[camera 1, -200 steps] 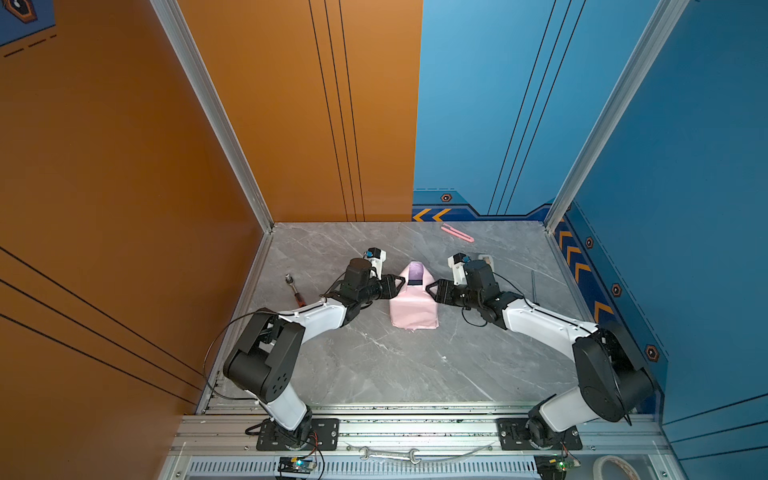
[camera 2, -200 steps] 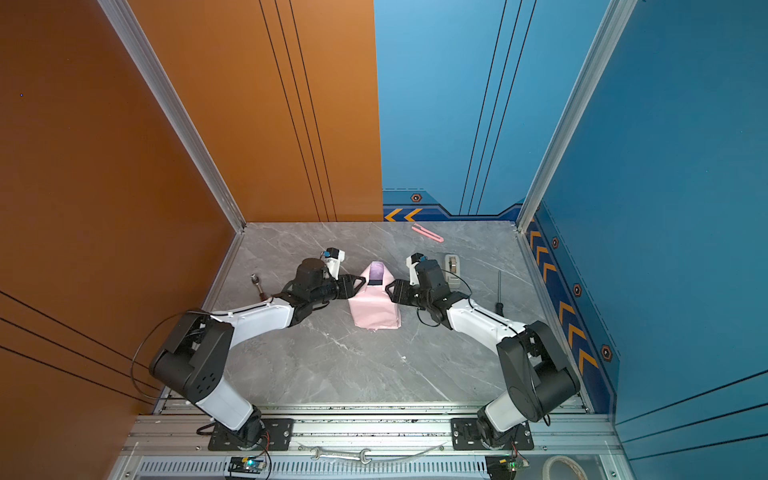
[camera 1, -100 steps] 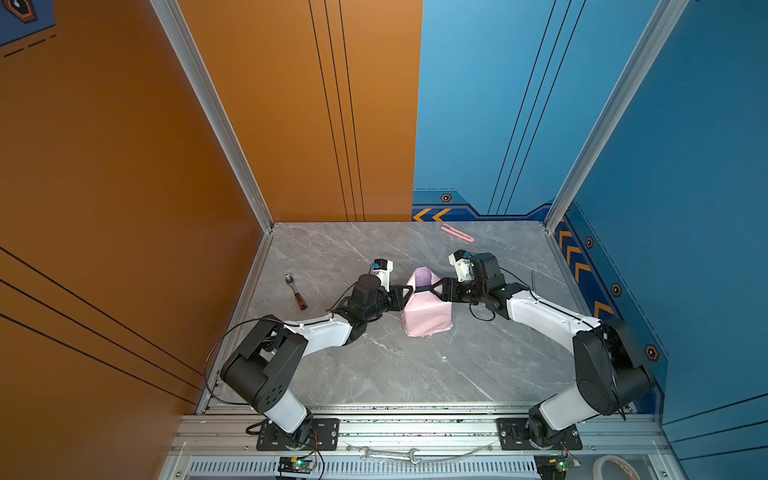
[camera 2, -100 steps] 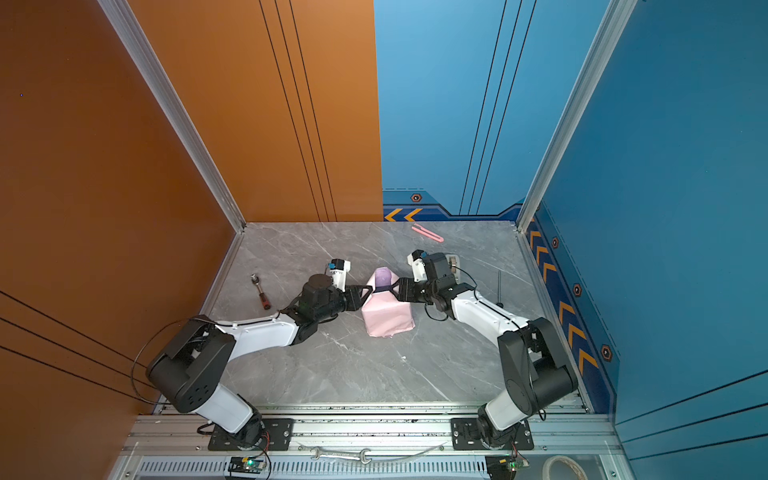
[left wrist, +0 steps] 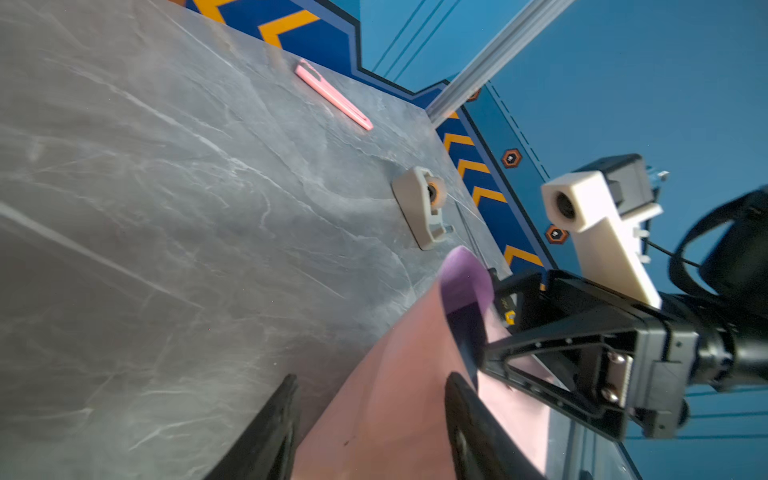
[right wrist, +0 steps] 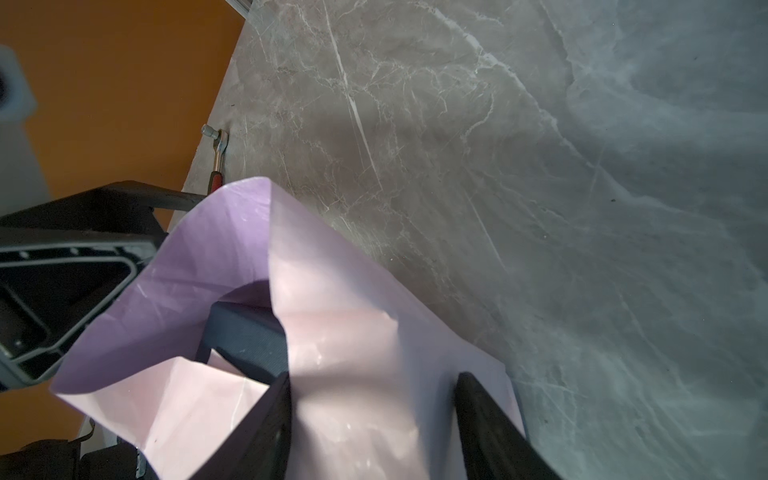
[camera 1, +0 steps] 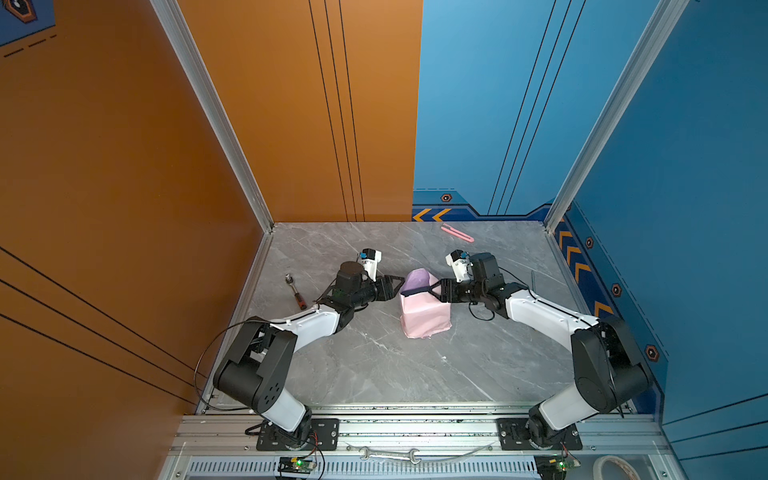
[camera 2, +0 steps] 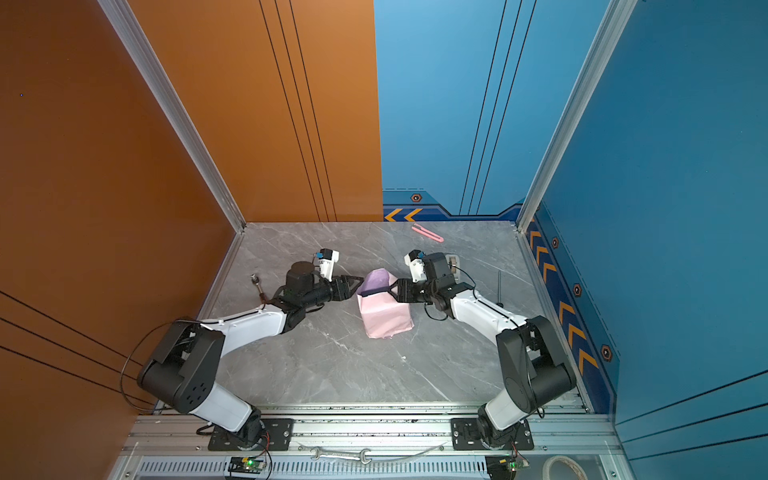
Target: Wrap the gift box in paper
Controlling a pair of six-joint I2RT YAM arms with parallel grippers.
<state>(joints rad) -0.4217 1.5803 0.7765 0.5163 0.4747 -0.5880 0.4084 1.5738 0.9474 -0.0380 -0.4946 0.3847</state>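
Left pincer (camera 1: 398,284) open, just beside paper (camera 1: 424,318) at its 9 o'clock; right pincer (camera 1: 433,289) at 3 o'clock clamps paper onto box (right wrist: 249,340), mid-table. Box likely light and stiff, paper thin and crease-prone: grip through it on the box edge. Since a second ago left jaws widened and paper edged toward 3 o'clock.

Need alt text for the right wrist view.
Pink paper, lilac inside, folds loosely around a dark gift box whose corner shows at the open end; the right pincer straddles the covered part. Beyond, a ratchet wrench lies on the marble table by the orange wall.
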